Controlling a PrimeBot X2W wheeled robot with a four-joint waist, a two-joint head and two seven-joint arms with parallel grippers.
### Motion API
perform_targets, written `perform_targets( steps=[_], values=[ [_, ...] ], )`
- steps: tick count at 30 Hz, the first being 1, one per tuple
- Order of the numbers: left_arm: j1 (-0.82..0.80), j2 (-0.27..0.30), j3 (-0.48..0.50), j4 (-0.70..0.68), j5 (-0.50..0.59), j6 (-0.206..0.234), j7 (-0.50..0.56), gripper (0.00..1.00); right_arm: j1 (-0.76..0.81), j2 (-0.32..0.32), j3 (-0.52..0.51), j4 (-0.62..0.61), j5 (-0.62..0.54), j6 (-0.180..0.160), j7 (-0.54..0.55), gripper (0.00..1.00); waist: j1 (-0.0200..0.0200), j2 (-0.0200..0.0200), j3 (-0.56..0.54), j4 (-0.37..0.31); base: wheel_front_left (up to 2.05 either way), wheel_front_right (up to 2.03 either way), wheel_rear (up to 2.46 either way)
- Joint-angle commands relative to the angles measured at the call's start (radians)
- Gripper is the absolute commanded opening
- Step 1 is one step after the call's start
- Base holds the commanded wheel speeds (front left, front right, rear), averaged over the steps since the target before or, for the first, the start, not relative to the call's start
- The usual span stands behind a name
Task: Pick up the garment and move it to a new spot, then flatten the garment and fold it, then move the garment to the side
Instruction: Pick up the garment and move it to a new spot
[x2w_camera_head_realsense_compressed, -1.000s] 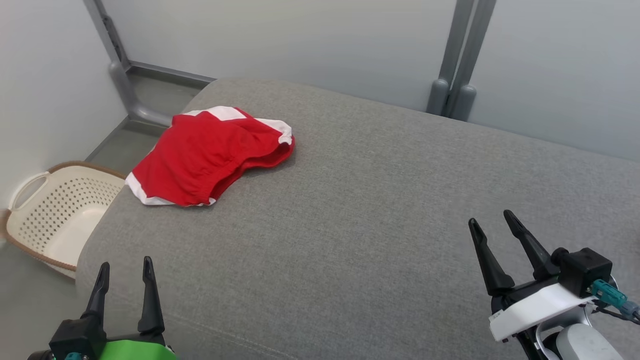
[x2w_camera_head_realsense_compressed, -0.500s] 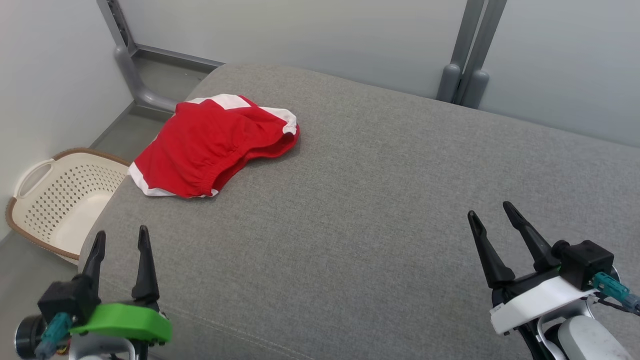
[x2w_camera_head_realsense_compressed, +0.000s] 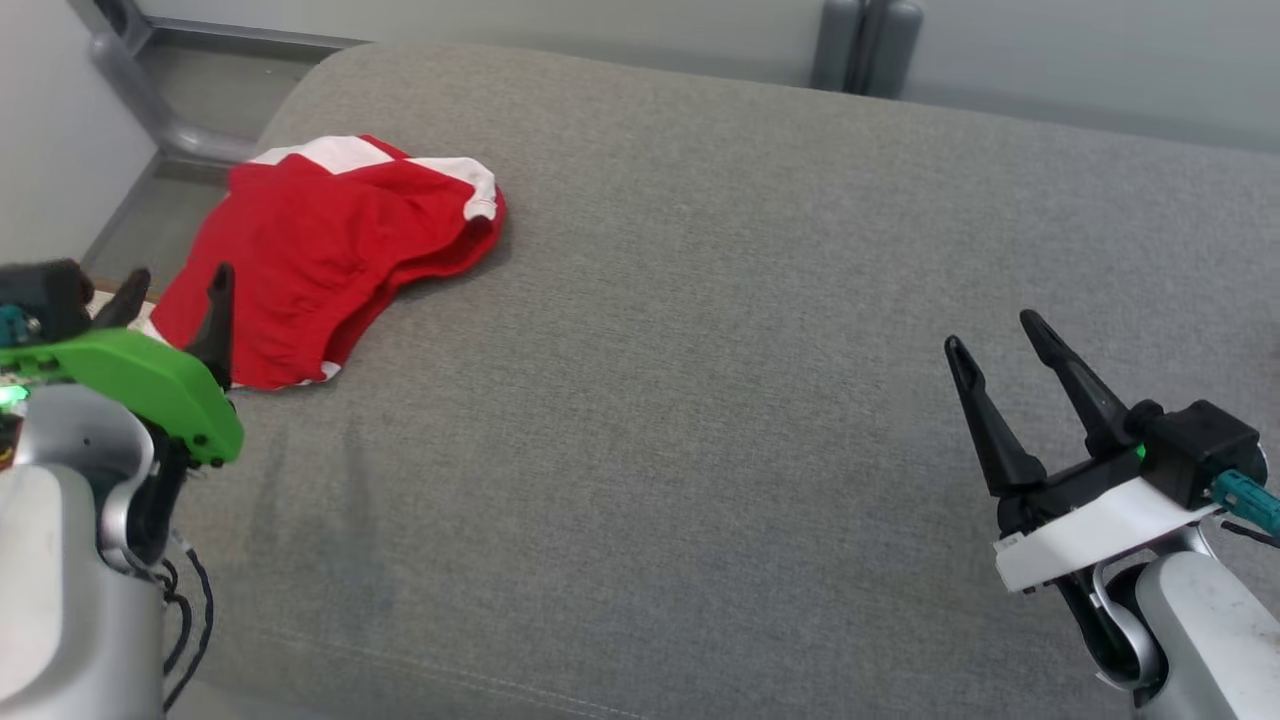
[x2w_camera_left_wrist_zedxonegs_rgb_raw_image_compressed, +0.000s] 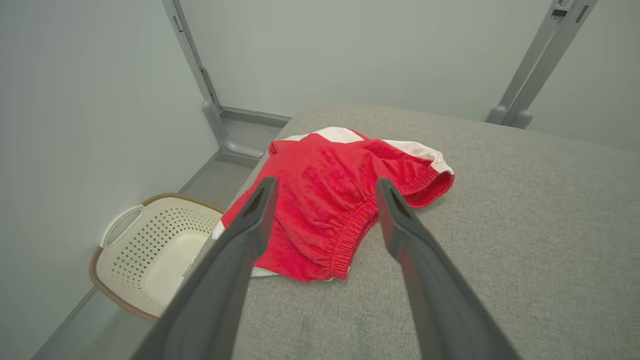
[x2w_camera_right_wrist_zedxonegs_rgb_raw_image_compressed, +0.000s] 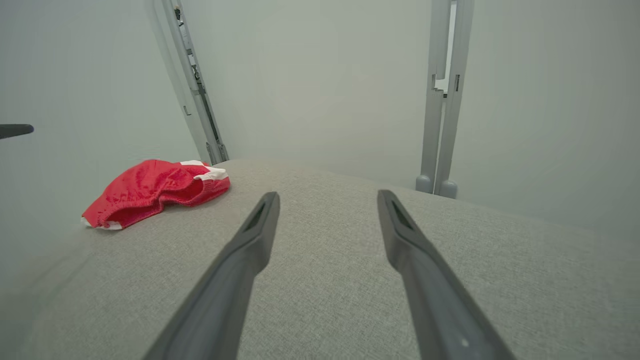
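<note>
1. While the garment (x2w_camera_head_realsense_compressed: 320, 240) is lying crumpled at the far-left corner of the grey cushion (x2w_camera_head_realsense_compressed: 700, 420), it's reading as light, limp red knit. Expect it to be sagging and bunching on the lift, not slipping.
2. Best hold, I'd judge, is the elastic waistband (x2w_camera_left_wrist_zedxonegs_rgb_raw_image_compressed: 352, 232) facing the robot. It's the thickest edge, though pinching one layer risks leaving the rest trailing.
3. Spread wide and empty, the left gripper (x2w_camera_head_realsense_compressed: 178, 288) is hanging near the garment's near edge and aiming straight at it.
4. Likewise spread and holding nothing, the right gripper (x2w_camera_head_realsense_compressed: 992, 335) is sitting over bare cushion, well apart from the garment.
5. Versus a second ago:
   - The head camera is tilting down, so the whole scene is shifting.
   - The left arm is rising and closing on the garment.
   - The right is barely changing.
   - The garment itself is lying as before.
</note>
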Motion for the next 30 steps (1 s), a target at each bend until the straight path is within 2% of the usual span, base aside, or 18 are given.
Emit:
perform_targets(
  steps=[1,9,15,23,30],
  values=[
    [-0.042,0.013,0.009,0.026,-0.025,-0.002,0.027,1.00,-0.022,-0.010,-0.001,-0.007,-0.004,0.000,-0.002,1.00,-0.0001,0.0000,0.092,-0.094,0.00,0.00,0.00],
    [-0.218,0.094,-0.011,0.226,-0.146,-0.009,0.129,1.00,-0.078,-0.029,0.002,-0.024,-0.004,0.000,-0.002,1.00,-0.0001,0.0000,0.178,-0.198,0.00,0.00,0.00],
    [-0.321,0.155,-0.100,0.325,-0.221,-0.009,0.155,1.00,-0.105,-0.024,0.005,-0.029,0.002,0.000,-0.002,1.00,-0.0001,0.0000,0.221,-0.268,0.00,0.00,0.00],
    [-0.420,0.180,-0.131,0.542,-0.235,-0.009,0.165,1.00,-0.131,-0.022,0.013,-0.031,0.005,0.000,-0.002,1.00,-0.0001,0.0000,0.266,-0.338,0.00,0.00,0.00],
    [-0.419,0.174,-0.224,0.648,-0.300,-0.009,0.252,1.00,-0.127,-0.021,0.000,-0.026,0.006,0.000,-0.002,1.00,-0.0001,0.0000,0.277,-0.355,0.00,0.00,0.00]
  ],
)
